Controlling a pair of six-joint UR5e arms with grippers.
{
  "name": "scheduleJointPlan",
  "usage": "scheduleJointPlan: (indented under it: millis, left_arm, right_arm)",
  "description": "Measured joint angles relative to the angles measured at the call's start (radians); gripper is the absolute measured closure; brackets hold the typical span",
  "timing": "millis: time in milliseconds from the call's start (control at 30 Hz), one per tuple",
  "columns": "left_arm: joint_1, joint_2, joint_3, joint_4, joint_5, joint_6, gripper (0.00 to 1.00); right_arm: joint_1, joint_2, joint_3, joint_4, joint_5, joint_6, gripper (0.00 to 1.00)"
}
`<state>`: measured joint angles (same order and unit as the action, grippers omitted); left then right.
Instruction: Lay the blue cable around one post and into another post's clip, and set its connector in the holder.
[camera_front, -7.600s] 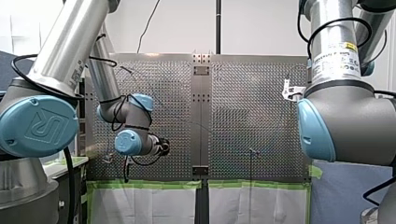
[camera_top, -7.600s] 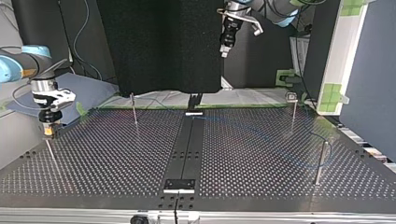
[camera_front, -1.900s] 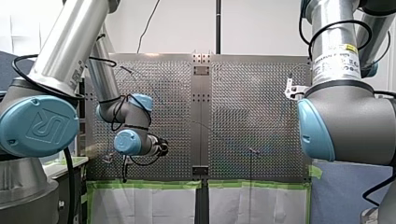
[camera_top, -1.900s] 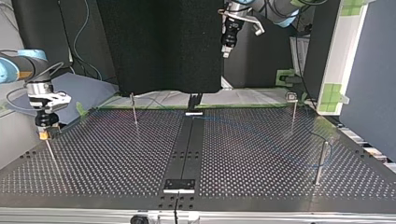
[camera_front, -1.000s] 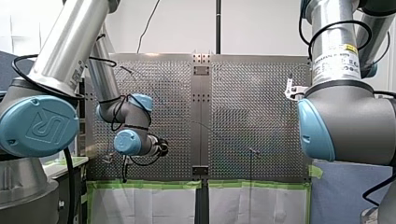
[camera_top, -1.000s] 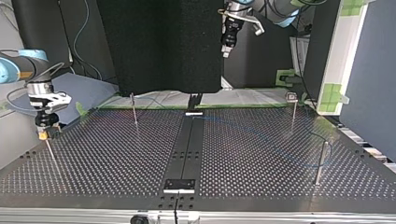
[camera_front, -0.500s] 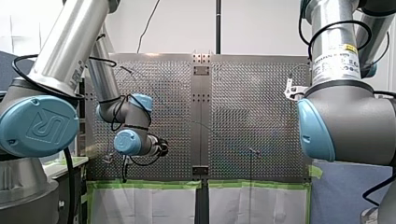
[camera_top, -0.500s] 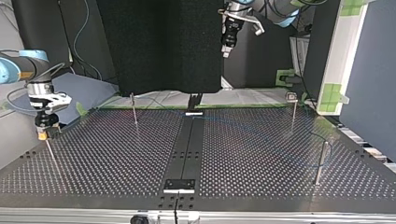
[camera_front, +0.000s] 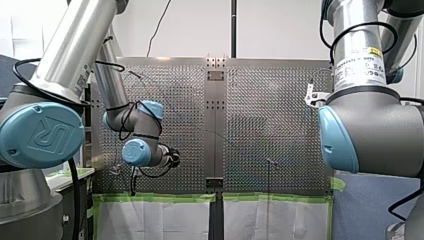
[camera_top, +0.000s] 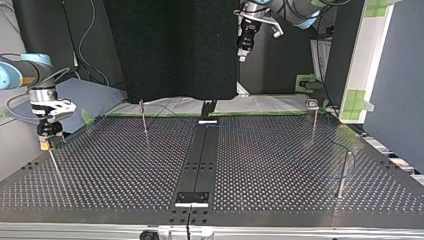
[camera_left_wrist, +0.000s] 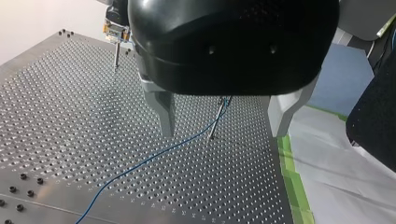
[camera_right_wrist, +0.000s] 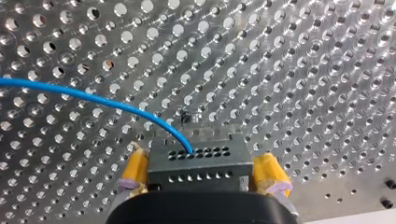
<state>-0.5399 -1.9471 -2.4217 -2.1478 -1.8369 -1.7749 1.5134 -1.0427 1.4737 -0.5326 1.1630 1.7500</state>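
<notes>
1. The connector (camera_right_wrist: 201, 161) sits clamped between the yellow pads (camera_right_wrist: 135, 170) of my right pincer (camera_right_wrist: 201, 175). The blue cable (camera_right_wrist: 93, 98) arcs ahead from it.
2. My left pincer (camera_left_wrist: 224, 116) hangs wide, holding nothing. The cable runs beneath it, and a post (camera_left_wrist: 217, 119) stands ahead between its fingers.

Cable (camera_right_wrist: 93, 100): blue.
Connector (camera_right_wrist: 198, 161): grey metal, two rows of small dark holes.
Right claw (camera_right_wrist: 201, 169): black body, yellow pads (camera_right_wrist: 135, 168).
Left claw (camera_left_wrist: 222, 130): glossy black housing, pale metal fingers (camera_left_wrist: 163, 112).
Worktop (camera_right_wrist: 303, 70): silver, regular grid of round holes; black strip (camera_top: 200, 160) down the middle of the top view.
Tape (camera_front: 160, 197): green, lower part of the front view.
Arm caps (camera_front: 40, 135): light blue, on silver-grey tubes.
Curtain (camera_top: 170, 50): black, upper middle of the top view.
</notes>
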Motion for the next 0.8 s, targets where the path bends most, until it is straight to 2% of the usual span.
scheduleJointPlan:
  millis: [300,800]
  left_arm:
    - [0.000,0.000,0.000,0.000,-0.002,0.000,0.00]
    - [0.000,0.000,-0.001,0.000,-0.002,0.000,0.00]
  right_arm:
    - [0.000,0.000,0.000,0.003,0.023,0.001,0.00]
    - [0.000,0.001,0.000,0.010,0.091,0.001,0.00]
